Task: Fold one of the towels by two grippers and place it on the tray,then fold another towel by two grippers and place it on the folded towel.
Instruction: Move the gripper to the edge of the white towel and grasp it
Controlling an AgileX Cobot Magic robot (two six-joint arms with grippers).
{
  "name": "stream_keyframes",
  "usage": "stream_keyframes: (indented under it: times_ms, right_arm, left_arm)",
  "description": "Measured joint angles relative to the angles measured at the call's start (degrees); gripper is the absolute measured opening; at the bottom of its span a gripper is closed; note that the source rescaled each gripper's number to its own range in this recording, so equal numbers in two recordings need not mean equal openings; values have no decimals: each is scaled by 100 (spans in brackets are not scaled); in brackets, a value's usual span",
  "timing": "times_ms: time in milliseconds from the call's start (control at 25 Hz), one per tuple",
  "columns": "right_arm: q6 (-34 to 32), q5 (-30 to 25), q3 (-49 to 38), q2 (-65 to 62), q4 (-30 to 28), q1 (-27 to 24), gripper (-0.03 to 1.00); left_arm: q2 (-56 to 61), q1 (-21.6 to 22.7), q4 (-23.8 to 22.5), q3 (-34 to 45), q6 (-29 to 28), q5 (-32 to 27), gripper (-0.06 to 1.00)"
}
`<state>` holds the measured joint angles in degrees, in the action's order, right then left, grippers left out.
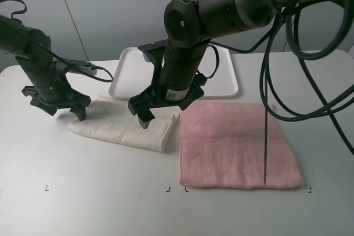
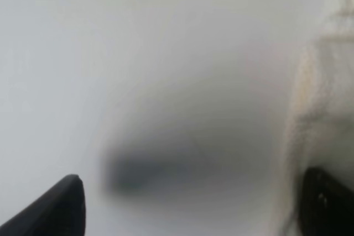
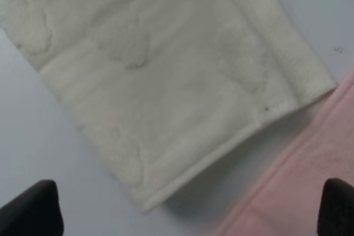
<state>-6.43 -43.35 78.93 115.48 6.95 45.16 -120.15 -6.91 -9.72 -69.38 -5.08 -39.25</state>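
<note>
The cream towel (image 1: 124, 126) lies folded into a narrow strip on the table, left of centre. The pale pink towel (image 1: 238, 145) lies flat and unfolded to its right. The white tray (image 1: 130, 66) sits behind them, partly hidden by my right arm. My left gripper (image 1: 57, 108) is open at the cream towel's left end, close to the table. My right gripper (image 1: 164, 112) is open just above that towel's right end. In the right wrist view the cream towel (image 3: 166, 81) and the pink towel's edge (image 3: 310, 192) show above the open gripper (image 3: 185, 209). The left wrist view is blurred, with the towel edge (image 2: 323, 109) beside one fingertip (image 2: 327, 205).
Black cables (image 1: 266, 136) hang from my right arm over the pink towel. Small black corner marks (image 1: 167, 189) sit on the table near the front. The table's front strip holds only those marks.
</note>
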Motion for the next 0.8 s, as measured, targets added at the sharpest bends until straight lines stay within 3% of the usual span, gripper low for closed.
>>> stream_keyframes:
  times_ms: [280, 520, 680, 800]
  right_arm:
    - [113, 35, 5, 236, 476, 0, 100]
    - [137, 253, 18, 551, 614, 0, 99]
    - [137, 360, 160, 764, 822, 0, 87]
    - [203, 326, 268, 925, 1065, 0, 85]
  left_arm:
    - [255, 80, 23, 433, 0, -329, 99]
    - [650, 669, 92, 1059, 0, -134, 99]
    - [746, 816, 121, 1094, 182, -124, 99]
    - [746, 733, 183, 1097, 318, -53, 99]
